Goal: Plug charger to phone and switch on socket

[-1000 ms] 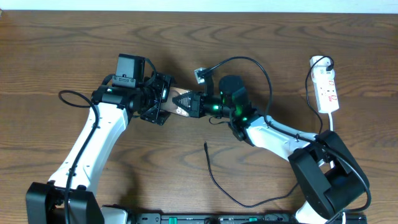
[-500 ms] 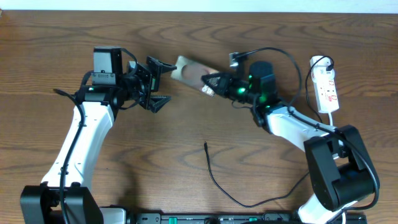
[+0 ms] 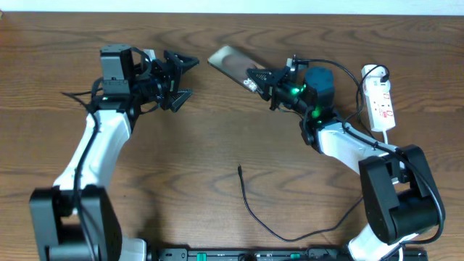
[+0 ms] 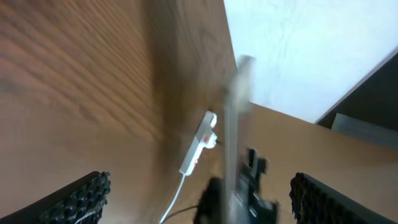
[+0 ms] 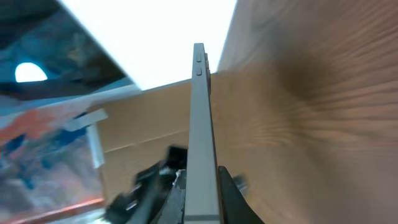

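Note:
My right gripper (image 3: 255,78) is shut on one end of the phone (image 3: 230,61), a flat grey slab held above the table at upper centre; in the right wrist view the phone (image 5: 200,124) shows edge-on between the fingers (image 5: 203,205). My left gripper (image 3: 179,78) is open and empty, left of the phone and apart from it. The left wrist view shows its open fingers (image 4: 199,202) with the phone (image 4: 232,130) blurred beyond. The charger cable's plug tip (image 3: 240,170) lies loose on the table at lower centre. The white socket strip (image 3: 380,101) lies at the right; it also shows in the left wrist view (image 4: 199,144).
The charger cable (image 3: 290,235) loops toward the front edge. A thick black arm cable (image 3: 355,87) arcs between the right arm and the socket strip. Wooden table (image 3: 181,181) all around.
The right gripper carried the phone up and to the right, away from the left gripper. The left gripper stayed open and moved up toward the back of the table.

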{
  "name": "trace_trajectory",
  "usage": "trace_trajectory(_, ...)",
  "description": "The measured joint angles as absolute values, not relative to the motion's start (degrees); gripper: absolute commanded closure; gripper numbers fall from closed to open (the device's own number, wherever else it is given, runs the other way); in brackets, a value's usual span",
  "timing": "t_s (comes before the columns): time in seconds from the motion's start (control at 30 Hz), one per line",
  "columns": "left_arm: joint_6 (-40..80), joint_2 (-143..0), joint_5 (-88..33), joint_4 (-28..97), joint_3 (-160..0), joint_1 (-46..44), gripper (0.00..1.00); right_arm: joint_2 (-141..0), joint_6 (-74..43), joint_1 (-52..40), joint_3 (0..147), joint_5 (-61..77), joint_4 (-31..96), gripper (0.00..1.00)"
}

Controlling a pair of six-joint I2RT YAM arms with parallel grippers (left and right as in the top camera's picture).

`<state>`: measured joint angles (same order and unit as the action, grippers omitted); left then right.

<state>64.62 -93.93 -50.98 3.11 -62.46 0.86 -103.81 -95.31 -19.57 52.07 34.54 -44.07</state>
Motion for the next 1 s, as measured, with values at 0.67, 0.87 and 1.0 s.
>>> trace_trajectory(0.67, 66.19, -97.73, -52.47, -10.68, -62.04, 0.62, 0.06, -103.83, -107.59, -28.93, 52.07, 26.72, -46.74, 0.99)
trace_trajectory(0.87, 68.12, -97.73, -52.47, -15.44, -62.02, 0.58, 0.06, -103.83, -111.77, -30.33, 52.05, 25.39, -48.56, 0.99)
trace_trajectory(1.0, 69.01, -97.73, -52.45, -15.49, -62.02, 0.58, 0.06, -103.83, -112.84, -30.57, 52.05, 24.71, -50.15, 0.99)
